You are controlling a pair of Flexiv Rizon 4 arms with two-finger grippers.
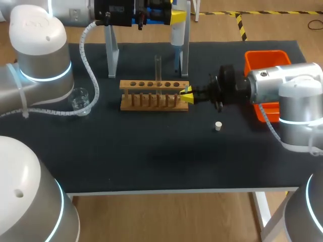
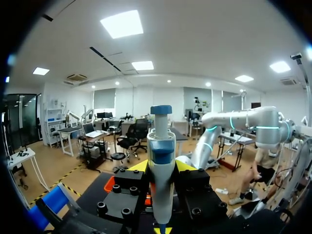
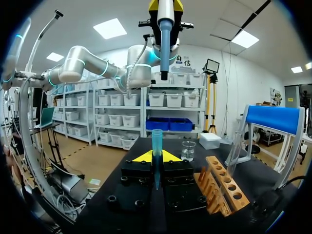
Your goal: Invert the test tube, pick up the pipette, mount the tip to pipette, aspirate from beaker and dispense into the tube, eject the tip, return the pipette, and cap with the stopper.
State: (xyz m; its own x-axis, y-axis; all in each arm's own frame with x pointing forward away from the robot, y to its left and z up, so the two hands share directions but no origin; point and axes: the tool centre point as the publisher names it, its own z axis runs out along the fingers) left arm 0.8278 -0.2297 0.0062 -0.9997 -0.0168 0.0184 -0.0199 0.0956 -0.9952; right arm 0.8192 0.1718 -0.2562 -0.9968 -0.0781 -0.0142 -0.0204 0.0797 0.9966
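Note:
My left gripper [image 1: 174, 16] hangs high at the back of the table, shut on the white and blue pipette [image 1: 177, 34]. In the left wrist view the pipette [image 2: 161, 161] stands upright between the yellow fingertips [image 2: 138, 166]. My right gripper [image 1: 186, 95] sits at the right end of the wooden rack [image 1: 154, 95], shut on a blue pipette tip [image 3: 156, 151] held upright. The pipette [image 3: 165, 34] hangs nose down above that tip, with a gap between them. A clear test tube [image 1: 157, 68] stands in the rack. The beaker [image 1: 79, 99] is at the left. The white stopper [image 1: 218, 126] lies in front of my right gripper.
An orange bin [image 1: 264, 60] stands at the back right, partly behind my right arm. A white stand frame [image 1: 112, 53] rises behind the rack. A coiled cable [image 1: 91, 70] hangs from my left arm near the beaker.

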